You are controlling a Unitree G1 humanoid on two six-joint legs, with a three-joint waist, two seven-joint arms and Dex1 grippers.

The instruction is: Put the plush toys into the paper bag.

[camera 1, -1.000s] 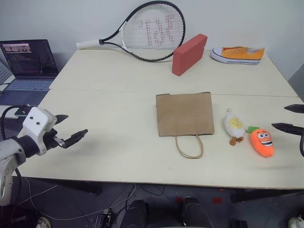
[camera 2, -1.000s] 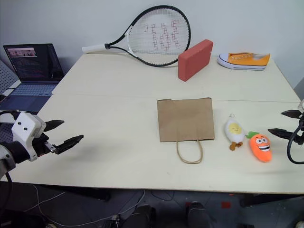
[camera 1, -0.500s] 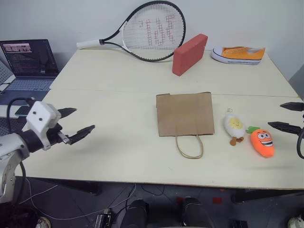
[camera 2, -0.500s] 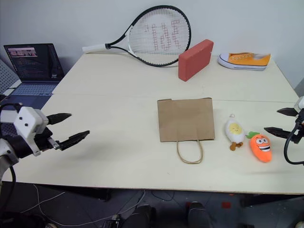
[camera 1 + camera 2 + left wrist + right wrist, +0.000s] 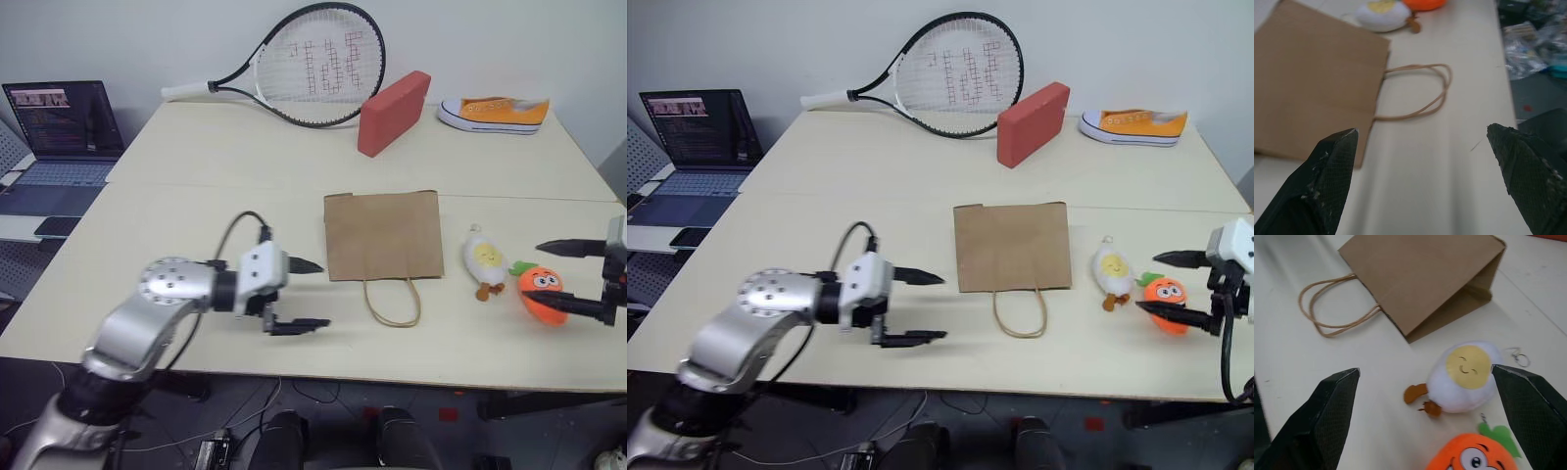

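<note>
Take the paper bag (image 5: pixel 382 234) as your landmark: it lies flat on the pale worktop (image 5: pixel 196 196) with its two cord handles (image 5: pixel 392 302) looped toward the near edge.

Your left tool (image 5: pixel 305 294) hangs just off the bag's left edge, near the corner where the mouth and handles sit. Its two black fingers (image 5: pixel 1327 181) stand spread as wide as they go, with bare worktop between them. It holds nothing and touches nothing; in the left wrist view the bag's corner and handles lie ahead of the tips, apart from them.

Your right tool (image 5: pixel 1164 286) is on the far side of the bag, beyond both plush toys. Its fingers (image 5: pixel 1327 416) are likewise fully spread and empty. In the head views its lower finger crosses in front of the carrot plush (image 5: pixel 1164 294); whether it touches the toy, you cannot tell from these views.

The egg plush (image 5: pixel 483 259) lies on the worktop just right of the bag, face up, brown feet toward the near edge, a small keyring at its top. The carrot plush sits just right of the egg, near it. Both toys are outside the bag.

Behind the bag, well apart from it, a red block (image 5: pixel 392 113), a tennis racket (image 5: pixel 304 64) and an orange sneaker (image 5: pixel 493 113) rest near the back of the worktop. A laptop (image 5: pixel 61 132) stands off to the far left.
</note>
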